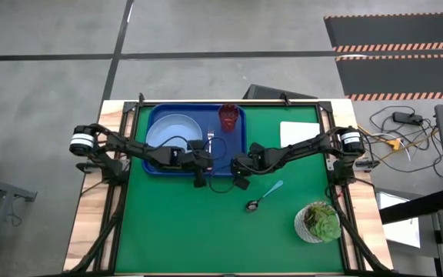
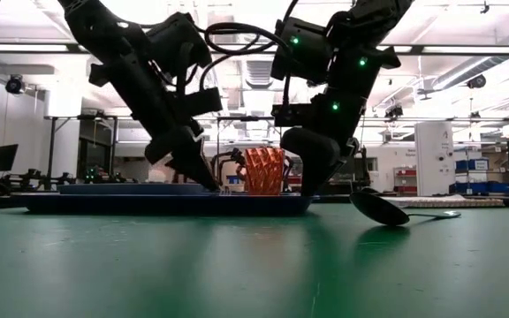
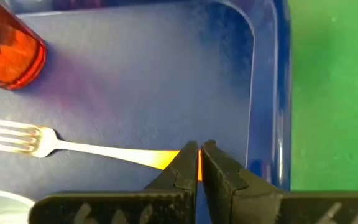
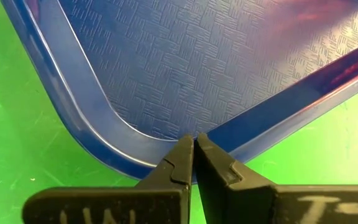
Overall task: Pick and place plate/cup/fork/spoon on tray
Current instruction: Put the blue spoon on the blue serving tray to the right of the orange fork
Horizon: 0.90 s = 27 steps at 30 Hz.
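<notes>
The dark-blue tray [image 1: 154, 165] lies at the far left of the green mat. On it are the pale-blue plate [image 1: 174, 132], the red cup [image 1: 228, 117] standing at its far right corner, and the orange-handled fork [image 3: 36, 142] lying flat on its floor. The blue-handled spoon [image 1: 264, 196] lies on the mat to the near right of the tray. My left gripper [image 3: 199, 155] is shut, empty, above the fork over the tray's near right part. My right gripper [image 4: 194, 144] is shut, its tips at the tray's near right corner [image 4: 166, 140]. My left gripper holds nothing; the fork's orange handle [image 3: 166, 160] is beneath its two fingers, which point across the handle. The fingers come from above, slanting down. The tines [image 3: 5, 137] and neck lie on the tray floor. My right gripper's shut tips stand at the rim of the tray's corner; I cannot tell whether they touch it.
A white pot with a green succulent [image 1: 319, 221] stands at the near right of the mat. A white pad [image 1: 298, 132] lies at the far right. The two grippers are close together at the tray's near right corner. Open mat lies toward the near edge.
</notes>
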Tool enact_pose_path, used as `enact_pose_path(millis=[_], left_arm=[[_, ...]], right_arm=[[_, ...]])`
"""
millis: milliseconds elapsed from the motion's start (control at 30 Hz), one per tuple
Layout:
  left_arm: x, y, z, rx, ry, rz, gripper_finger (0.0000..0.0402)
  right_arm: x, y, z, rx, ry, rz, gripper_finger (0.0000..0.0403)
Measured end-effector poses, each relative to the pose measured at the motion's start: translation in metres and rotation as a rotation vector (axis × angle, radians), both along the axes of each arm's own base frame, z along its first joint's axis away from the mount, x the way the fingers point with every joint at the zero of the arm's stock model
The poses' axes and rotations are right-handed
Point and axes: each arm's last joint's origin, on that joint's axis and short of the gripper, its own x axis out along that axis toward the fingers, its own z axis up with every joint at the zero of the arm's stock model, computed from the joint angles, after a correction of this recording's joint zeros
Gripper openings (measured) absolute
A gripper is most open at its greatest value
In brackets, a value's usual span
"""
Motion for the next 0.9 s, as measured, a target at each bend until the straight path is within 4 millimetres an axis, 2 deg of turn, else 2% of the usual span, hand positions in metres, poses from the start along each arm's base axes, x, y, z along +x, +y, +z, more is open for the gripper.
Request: enact_pose_path(millis=[133,267,400,500,733,900], left_arm=[[-0.004,-0.002,0.014,0.001,-0.038,-0.006,0.0000],[-0.012,-0.010,0.038,0.000,-0.118,-0.034,0.0000],[-0.023,-0.024,0.061,-0.004,-0.207,-0.081,0.0000],[-0.033,-0.035,0.072,-0.010,-0.249,-0.127,0.0000],[-0.058,-0.047,0.082,-0.020,-0.306,-0.186,0.0000],[-0.064,-0.047,0.087,-0.024,-0.350,-0.185,0.0000]], right_arm=[[-0.002,0.000,0.008,0.006,-0.014,0.003,0.0009],[-0.003,0.007,0.031,0.012,-0.085,0.022,0.0009],[-0.009,0.018,0.052,0.067,-0.145,0.074,0.0009],[-0.014,0.033,0.064,0.126,-0.176,0.148,0.0009],[-0.031,0.074,0.064,0.174,-0.061,0.362,0.0009],[-0.044,0.094,0.058,0.164,0.055,0.435,0.0019]])
